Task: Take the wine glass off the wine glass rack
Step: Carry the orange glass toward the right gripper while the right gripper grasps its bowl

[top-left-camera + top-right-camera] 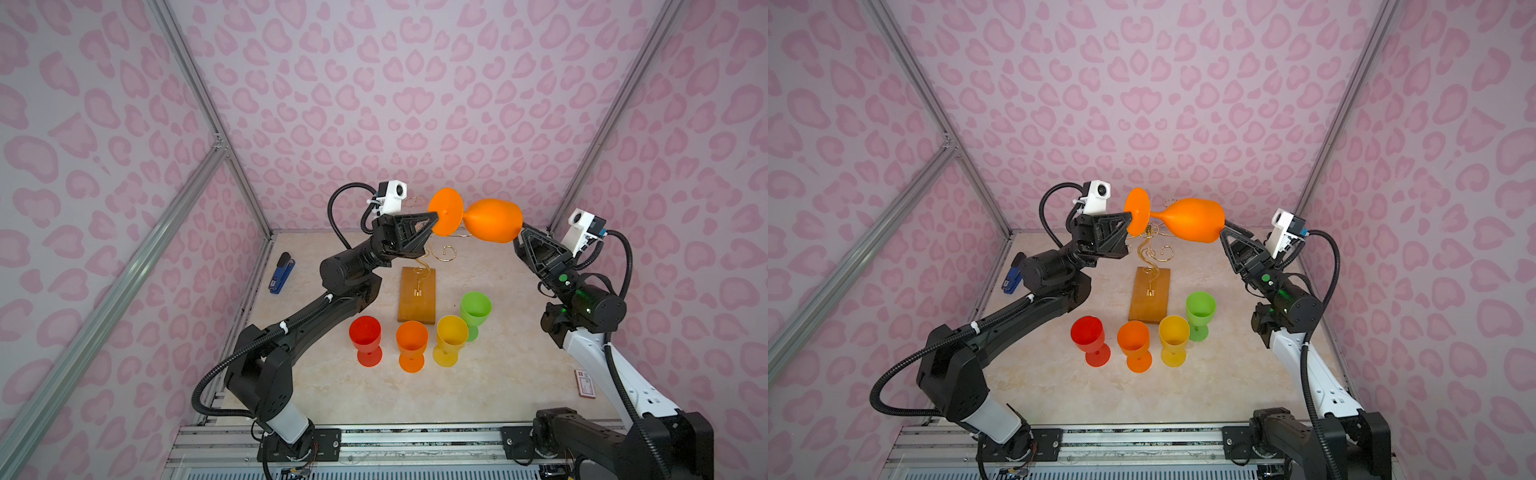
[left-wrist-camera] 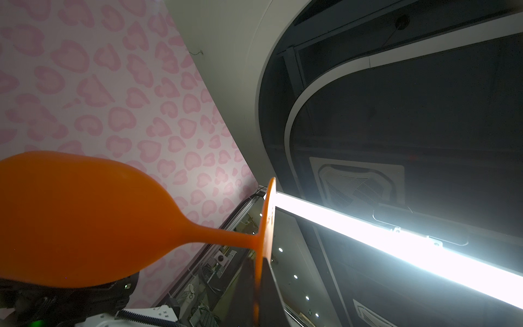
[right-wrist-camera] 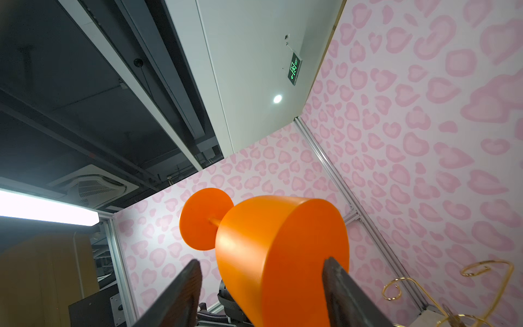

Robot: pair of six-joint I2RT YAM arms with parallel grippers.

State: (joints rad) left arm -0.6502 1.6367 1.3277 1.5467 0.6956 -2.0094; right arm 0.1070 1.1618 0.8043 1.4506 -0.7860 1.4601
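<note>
An orange wine glass (image 1: 492, 220) (image 1: 1192, 220) hangs on its side in the air above the back of the table. My left gripper (image 1: 434, 218) (image 1: 1130, 217) is shut on the rim of its round foot; in the left wrist view the foot's edge is pinched between the dark fingers (image 2: 261, 260). My right gripper (image 1: 519, 235) (image 1: 1225, 228) stands open around the bowl's mouth end (image 3: 261, 264), with a gap beside one finger (image 3: 189, 271). The wine glass rack (image 1: 417, 299) (image 1: 1150, 295) stands below, its gold wire arms (image 3: 396, 288) free of the glass.
In front of the rack's wooden base stand a red goblet (image 1: 365, 332), an orange goblet (image 1: 411, 340), a yellow goblet (image 1: 451, 334) and a green goblet (image 1: 475, 307). A blue stapler (image 1: 281, 274) lies at the left edge, a small card (image 1: 585, 383) at the right.
</note>
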